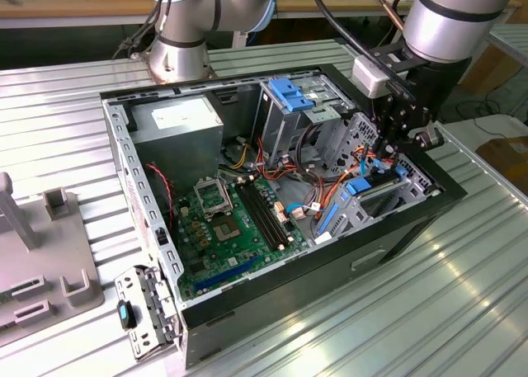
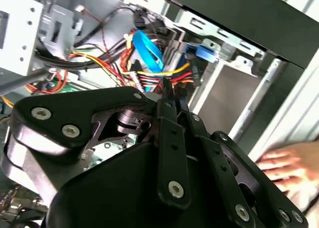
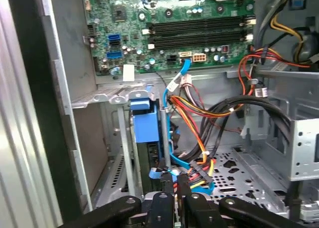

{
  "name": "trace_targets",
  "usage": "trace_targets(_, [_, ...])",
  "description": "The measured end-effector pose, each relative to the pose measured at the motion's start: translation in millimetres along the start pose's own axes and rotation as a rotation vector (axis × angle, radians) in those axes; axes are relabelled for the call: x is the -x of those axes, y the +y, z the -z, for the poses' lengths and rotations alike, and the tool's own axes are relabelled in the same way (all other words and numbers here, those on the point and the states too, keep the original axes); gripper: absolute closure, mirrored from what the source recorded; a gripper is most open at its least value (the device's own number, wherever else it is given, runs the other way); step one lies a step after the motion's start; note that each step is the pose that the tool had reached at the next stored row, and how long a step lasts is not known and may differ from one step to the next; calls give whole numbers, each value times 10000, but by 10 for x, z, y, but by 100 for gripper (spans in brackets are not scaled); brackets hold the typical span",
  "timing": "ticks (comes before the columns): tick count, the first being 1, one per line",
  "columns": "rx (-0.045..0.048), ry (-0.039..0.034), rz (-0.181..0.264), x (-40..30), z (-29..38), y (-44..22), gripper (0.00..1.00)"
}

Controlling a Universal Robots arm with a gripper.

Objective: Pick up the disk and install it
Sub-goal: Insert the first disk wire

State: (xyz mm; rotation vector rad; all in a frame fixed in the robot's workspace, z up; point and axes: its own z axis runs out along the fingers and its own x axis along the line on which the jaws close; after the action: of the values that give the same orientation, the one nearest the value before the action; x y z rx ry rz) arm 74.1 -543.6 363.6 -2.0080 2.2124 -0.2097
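Tool (image 3: 174, 188) nearly closed, likely gripping a blue rail, poised over the disk (image 3: 149, 155) standing edgewise in its bay. Probably rigid, moderately heavy, fragile; best pinched across blue rails.

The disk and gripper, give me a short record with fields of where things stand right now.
setting: open computer case on a ribbed metal table
disk: dark drive with blue rails, standing edgewise in the bay at the exterior view's right
gripper: inside the case over the disk; in the first wrist view its fingertips are close together at the blue rail
nearby: motherboard, bundled cables
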Motion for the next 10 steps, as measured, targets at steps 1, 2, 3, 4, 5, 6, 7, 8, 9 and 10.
trace_targets(1, [2, -9, 41, 1, 0, 0, 82])
trace_targets(2, [2, -9, 44, 0, 0, 0, 82])
trace_targets(3, [2, -9, 44, 0, 0, 0, 82])
trace_targets(4, [2, -10, 44, 0, -1, 0, 81])
trace_targets(5, [2, -9, 44, 0, 0, 0, 75])
trace_targets(6, [2, -9, 45, 0, 0, 0, 63])
trace_targets(7, [2, -10, 45, 0, -1, 0, 63])
trace_targets(8, [5, -13, 61, 1, -2, -7, 63])
trace_targets(9, [10, -24, 121, 1, -2, -8, 63])
trace_targets(10, [14, -54, 269, 1, -2, -11, 63])
